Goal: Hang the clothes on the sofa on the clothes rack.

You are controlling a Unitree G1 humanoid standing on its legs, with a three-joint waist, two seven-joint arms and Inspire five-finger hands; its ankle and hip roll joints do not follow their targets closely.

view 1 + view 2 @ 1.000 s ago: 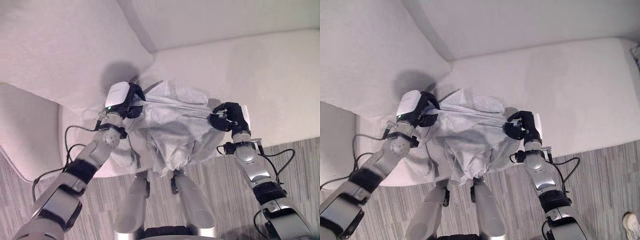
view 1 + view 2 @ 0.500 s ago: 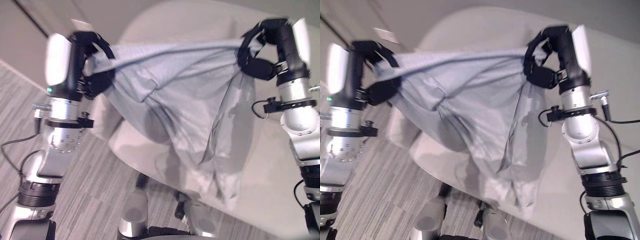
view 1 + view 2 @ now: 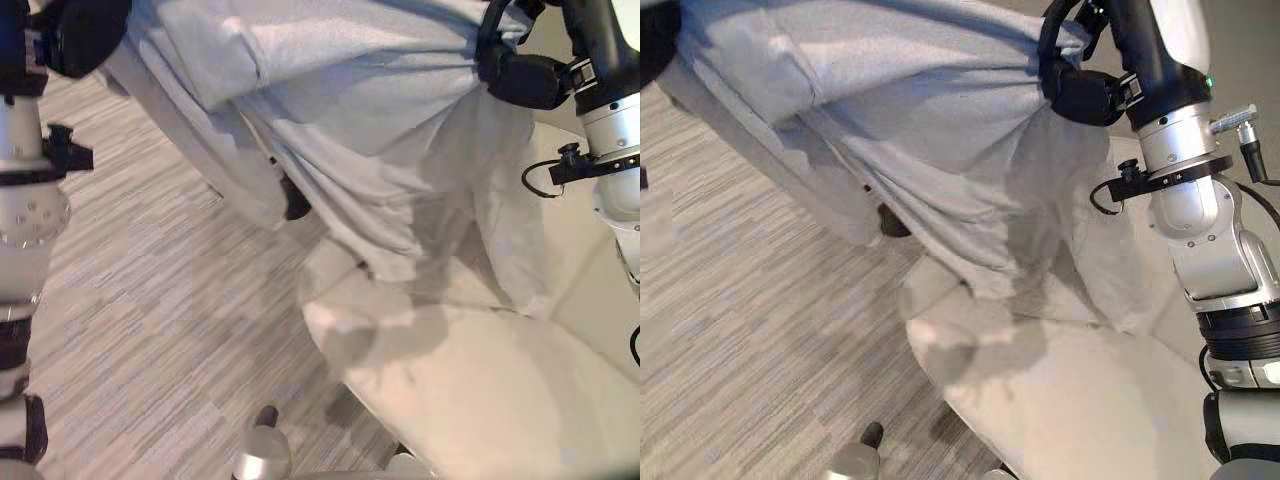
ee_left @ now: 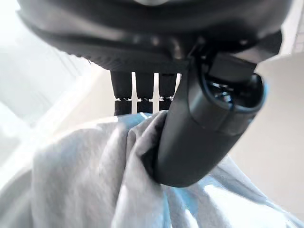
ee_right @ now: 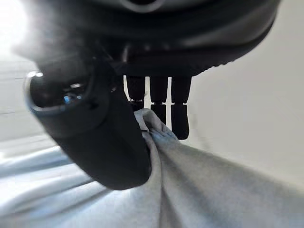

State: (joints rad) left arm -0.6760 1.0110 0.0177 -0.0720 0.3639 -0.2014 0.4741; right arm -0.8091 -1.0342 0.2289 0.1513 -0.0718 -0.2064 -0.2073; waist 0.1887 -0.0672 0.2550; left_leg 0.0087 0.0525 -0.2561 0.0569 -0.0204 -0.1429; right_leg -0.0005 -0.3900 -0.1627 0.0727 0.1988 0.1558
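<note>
Pale grey garment (image 3: pixel 350 110) hangs stretched above the sofa (image 3: pixel 470 380), its hem just over the cushion. Left hand (image 4: pixel 199 137) and right hand (image 5: pixel 109 142) each pinch an upper edge. Risk: thin pinches may slip, dropping cloth.

The garment (image 3: pixel 370 130) hangs stretched between the two robot hands, high above the sofa (image 3: pixel 470 390) and the floor (image 3: pixel 140 330). The left robot hand (image 3: pixel 75 35) holds one end at the garment's left, over the floor; the right robot hand (image 3: pixel 1090 90) holds the other end at its right, over the sofa. In each wrist view the cloth sits pinched between thumb (image 4: pixel 199 137) and fingers (image 5: pixel 164 107). The garment's lower folds drape down over the far part of the sofa, their lowest part just above the seat. The floor lies left of the sofa; the sofa's rounded corner points toward it.
</note>
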